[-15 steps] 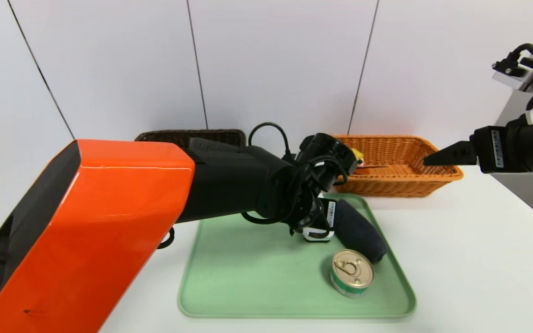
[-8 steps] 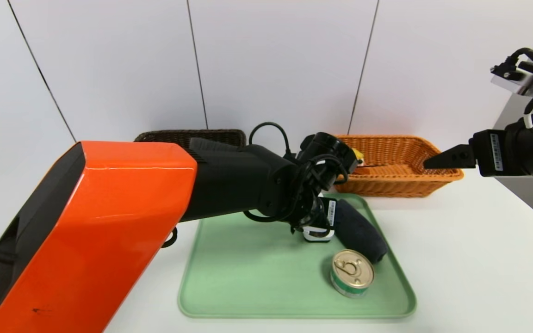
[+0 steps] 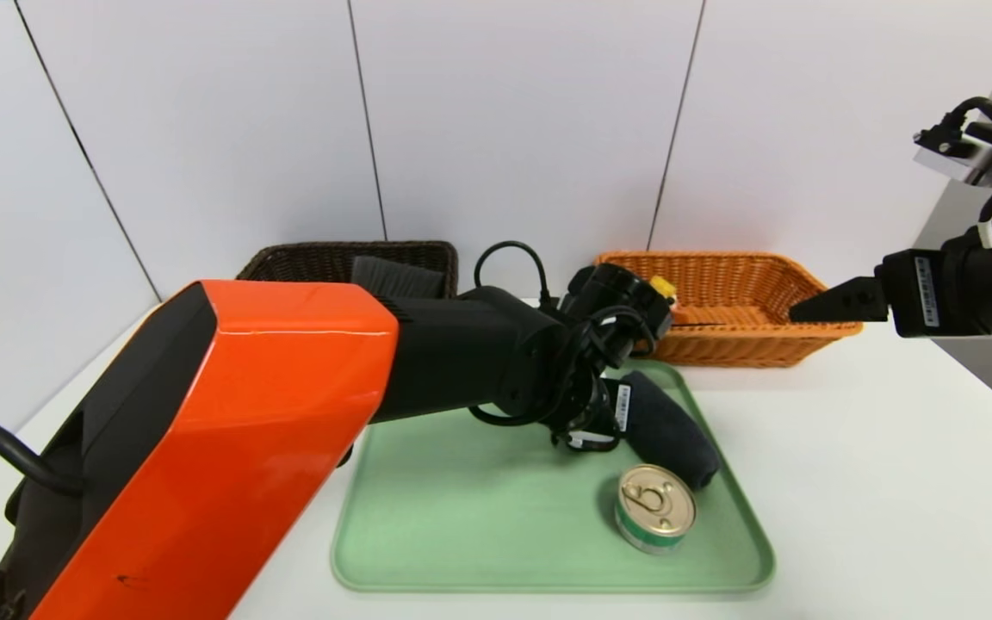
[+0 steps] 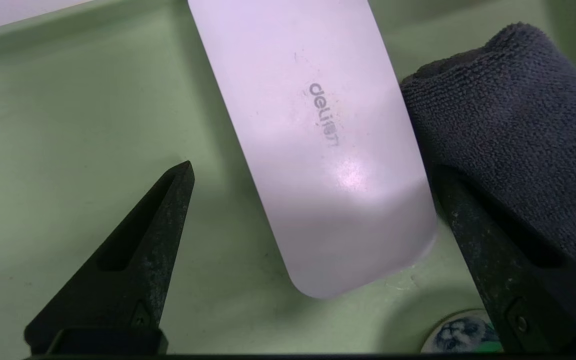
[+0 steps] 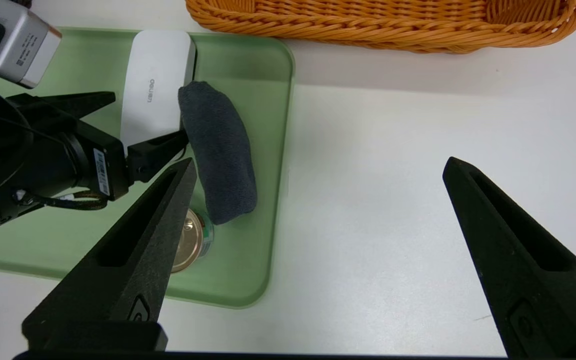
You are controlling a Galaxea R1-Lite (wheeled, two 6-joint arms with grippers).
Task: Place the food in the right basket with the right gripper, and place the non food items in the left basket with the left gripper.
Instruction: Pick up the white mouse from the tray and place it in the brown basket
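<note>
Right hand [image 5: 313, 250] spread wide above white surface [image 5: 393, 200]. Left hand [image 5: 133, 130] straddling white case [image 5: 153, 95] on green tray [image 5: 268, 150]; dark cloth roll [image 5: 220, 150] beside case, can [image 5: 190, 240] near cloth. Orange basket [image 5: 393, 25] beyond tray.

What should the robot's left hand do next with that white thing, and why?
Probably close. The left hand is open and low over the green tray, one finger on each side of the white Deli case; the right-side finger already presses the dark cloth roll.
</note>
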